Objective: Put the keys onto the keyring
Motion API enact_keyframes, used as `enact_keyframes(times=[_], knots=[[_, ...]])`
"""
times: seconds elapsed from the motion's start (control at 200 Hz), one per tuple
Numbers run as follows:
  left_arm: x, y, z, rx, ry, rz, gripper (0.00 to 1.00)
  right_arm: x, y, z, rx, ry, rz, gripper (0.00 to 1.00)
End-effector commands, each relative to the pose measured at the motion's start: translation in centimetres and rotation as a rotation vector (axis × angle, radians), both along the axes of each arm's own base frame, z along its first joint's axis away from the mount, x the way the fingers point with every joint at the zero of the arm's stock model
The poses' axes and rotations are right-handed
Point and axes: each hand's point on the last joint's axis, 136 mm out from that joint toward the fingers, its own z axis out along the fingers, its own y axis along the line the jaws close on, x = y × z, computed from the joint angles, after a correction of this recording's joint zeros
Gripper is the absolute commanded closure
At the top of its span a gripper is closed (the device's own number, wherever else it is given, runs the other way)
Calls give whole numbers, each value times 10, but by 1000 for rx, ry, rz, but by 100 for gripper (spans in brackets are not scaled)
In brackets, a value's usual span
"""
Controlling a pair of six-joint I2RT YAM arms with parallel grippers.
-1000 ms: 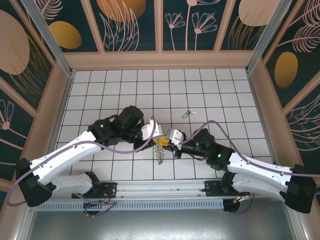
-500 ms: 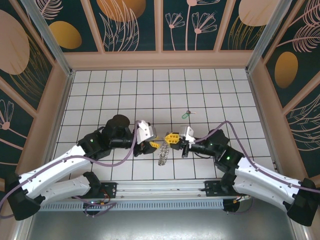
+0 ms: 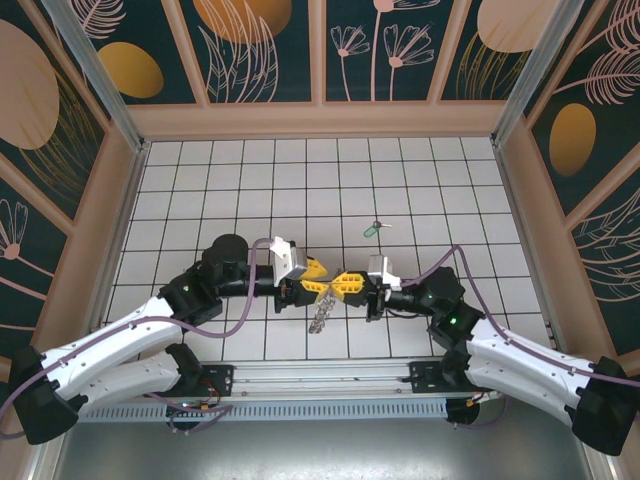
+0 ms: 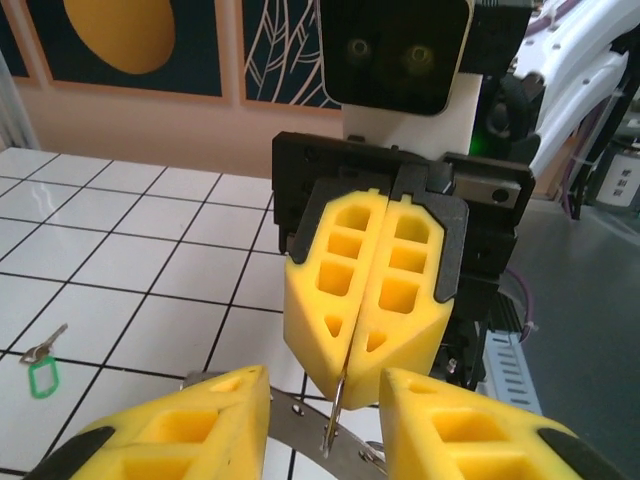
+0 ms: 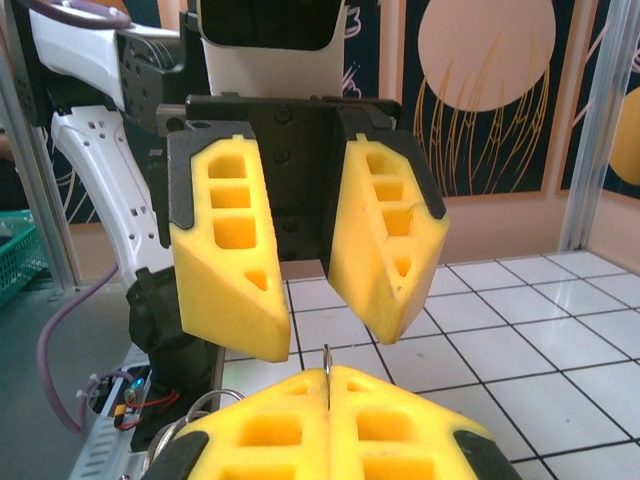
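Observation:
The keyring (image 3: pixel 320 312) hangs low between the two arms, a grey metal ring. My right gripper (image 3: pixel 347 283) is shut on its thin edge (image 5: pixel 327 362), which pokes up between the closed yellow fingers (image 5: pixel 270 430). Facing it, my left gripper (image 3: pixel 320 280) is open, its fingers (image 5: pixel 225 262) spread apart. In the left wrist view the ring's flat band (image 4: pixel 295 418) passes between those spread fingers (image 4: pixel 170 430), and none of them touches it. The keys (image 3: pixel 372 229), a tiny green-headed item, lie alone on the tiles further back, also seen as a small green key (image 4: pixel 42 375).
A white tiled floor (image 3: pixel 200 190) is fenced by wooden walls (image 3: pixel 320 118) at the back and sides. A metal rail (image 3: pixel 320 385) with both arm bases runs along the near edge. Purple cables loop over both arms.
My left gripper has opened and let go of the keyring. Both grippers have drawn level, facing each other. The right gripper has kept its hold on the ring.

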Motion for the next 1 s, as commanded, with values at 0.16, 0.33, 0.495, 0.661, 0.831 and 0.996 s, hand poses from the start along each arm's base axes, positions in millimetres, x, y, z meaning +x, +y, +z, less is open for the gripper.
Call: enact_keyframes(times=[0.16, 0.33, 0.495, 0.661, 0.831, 0.996], knots=[[-8, -1, 8, -51, -1, -38, 69, -12, -11, 30, 183, -40, 57, 100], [-8, -3, 4, -44, 11, -49, 72, -13, -10, 30, 211, -28, 80, 100], [-7, -5, 1, -34, 14, -52, 75, -14, -11, 32, 225, -36, 87, 100], [-9, -7, -4, -19, 33, -71, 76, -14, -13, 32, 242, -36, 78, 100], [-9, -5, -2, -21, 27, -69, 87, -14, -12, 32, 245, -35, 87, 100], [-10, -5, 0, -22, 17, -75, 100, -13, -11, 33, 246, -41, 89, 100]])
